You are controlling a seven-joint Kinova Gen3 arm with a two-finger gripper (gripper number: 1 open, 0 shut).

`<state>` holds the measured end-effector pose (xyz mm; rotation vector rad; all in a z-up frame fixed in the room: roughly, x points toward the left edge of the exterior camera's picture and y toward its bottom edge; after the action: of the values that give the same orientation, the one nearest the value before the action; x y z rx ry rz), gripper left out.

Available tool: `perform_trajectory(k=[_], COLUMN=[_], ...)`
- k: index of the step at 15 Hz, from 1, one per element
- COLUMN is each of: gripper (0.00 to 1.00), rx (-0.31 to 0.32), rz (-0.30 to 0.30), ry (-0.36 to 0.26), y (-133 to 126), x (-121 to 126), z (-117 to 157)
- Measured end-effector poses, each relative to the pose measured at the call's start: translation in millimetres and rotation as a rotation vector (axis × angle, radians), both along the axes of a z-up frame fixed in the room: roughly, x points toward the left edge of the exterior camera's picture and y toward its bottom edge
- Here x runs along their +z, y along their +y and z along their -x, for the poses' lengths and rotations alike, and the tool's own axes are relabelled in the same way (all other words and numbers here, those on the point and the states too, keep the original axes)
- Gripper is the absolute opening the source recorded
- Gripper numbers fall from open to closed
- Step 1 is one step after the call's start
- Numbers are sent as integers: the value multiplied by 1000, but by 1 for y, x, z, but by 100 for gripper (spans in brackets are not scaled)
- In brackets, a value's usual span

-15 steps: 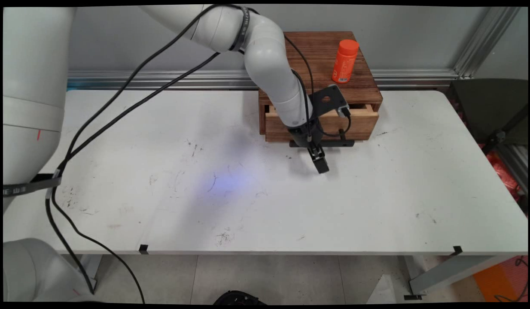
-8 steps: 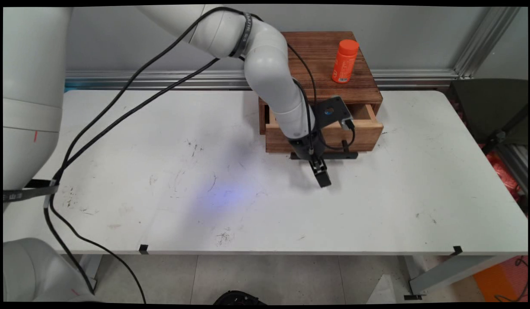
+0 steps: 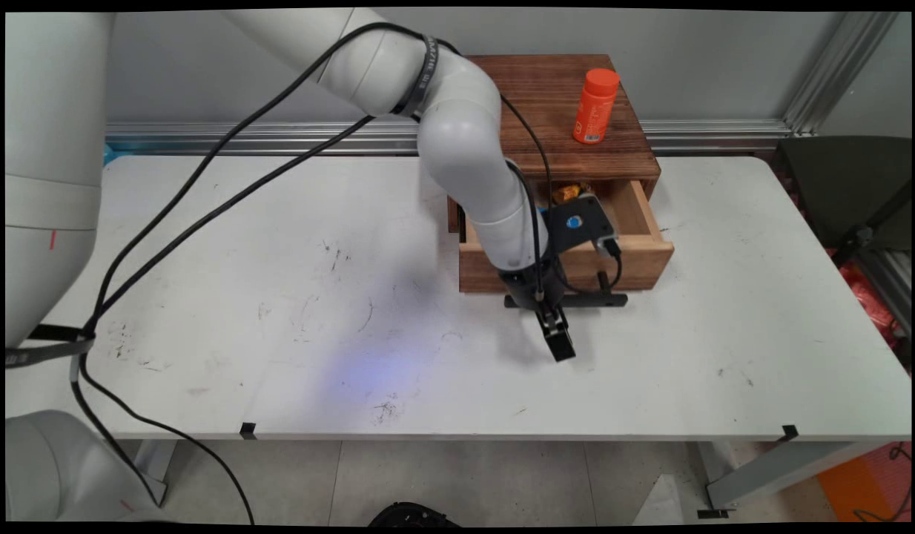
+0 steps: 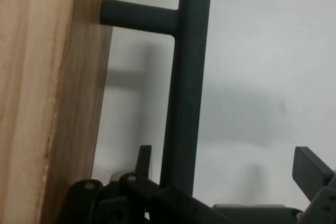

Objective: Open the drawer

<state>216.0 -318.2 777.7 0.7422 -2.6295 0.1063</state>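
A dark wooden box (image 3: 546, 96) stands at the back of the table with its light wood drawer (image 3: 639, 263) pulled partly out. My gripper (image 3: 554, 326) is open and straddles the drawer's black bar handle (image 3: 598, 300). In the hand view the handle (image 4: 184, 87) runs up between the fingers, close against the left finger (image 4: 144, 157), with the right finger (image 4: 312, 170) well apart from it. The drawer front (image 4: 47, 77) fills the left of that view. A small yellow-orange thing (image 3: 566, 193) shows inside the drawer, partly hidden by the wrist.
An orange bottle (image 3: 595, 105) stands upright on the box's top, at its right. The white table (image 3: 279, 297) stretches bare to the left and in front of the drawer. Black cables (image 3: 205, 200) hang from the arm over the table's left half.
The gripper has moved toward the table's near edge with the handle, and the drawer has slid further out of the box, uncovering the yellow-orange thing inside.
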Motion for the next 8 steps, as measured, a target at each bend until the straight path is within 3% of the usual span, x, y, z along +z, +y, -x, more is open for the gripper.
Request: perform_trajectory(k=[8], gripper=[100], rx=[-59], rz=[-31], ry=[5], y=[47], x=[6], z=[16])
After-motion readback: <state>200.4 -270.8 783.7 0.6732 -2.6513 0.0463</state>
